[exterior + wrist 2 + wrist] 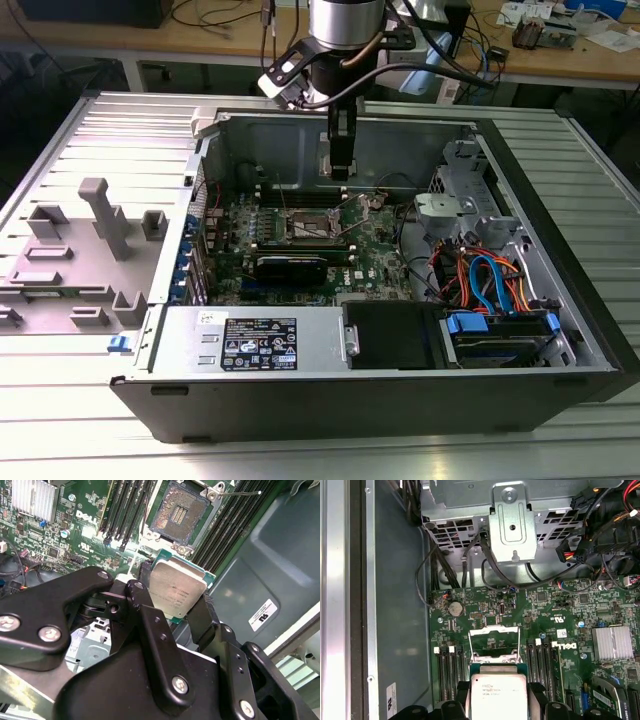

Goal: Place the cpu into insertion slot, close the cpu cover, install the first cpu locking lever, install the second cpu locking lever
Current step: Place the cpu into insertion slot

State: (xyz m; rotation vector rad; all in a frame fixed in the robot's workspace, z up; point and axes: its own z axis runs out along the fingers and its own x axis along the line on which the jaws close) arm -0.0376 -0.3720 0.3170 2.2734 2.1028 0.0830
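My gripper (pixel 175 601) is shut on the cpu (pixel 176 591), a small square chip with a dull silver top and a green edge, pinched on two opposite sides by black fingers (pixel 202 617). In the exterior view the gripper (pixel 340 172) hangs inside the open computer case, above and slightly behind the insertion slot (pixel 314 226). The insertion slot (pixel 177 511) lies uncovered, its dark pin field showing inside a metal rim. A thin wire locking lever (pixel 241 493) sticks out beside it. In the first wrist view the cpu (pixel 498 696) hides nearly all of the insertion slot (pixel 495 642). The cpu cover stands open.
Black memory slots (pixel 122 510) flank the socket, and a finned heat sink (pixel 31 497) sits further along the board. A drive cage with blue and orange cables (pixel 485 280) fills the case's right side; a labelled power supply (pixel 255 342) lies in front. A grey plastic fixture (pixel 100 225) stands outside, left.
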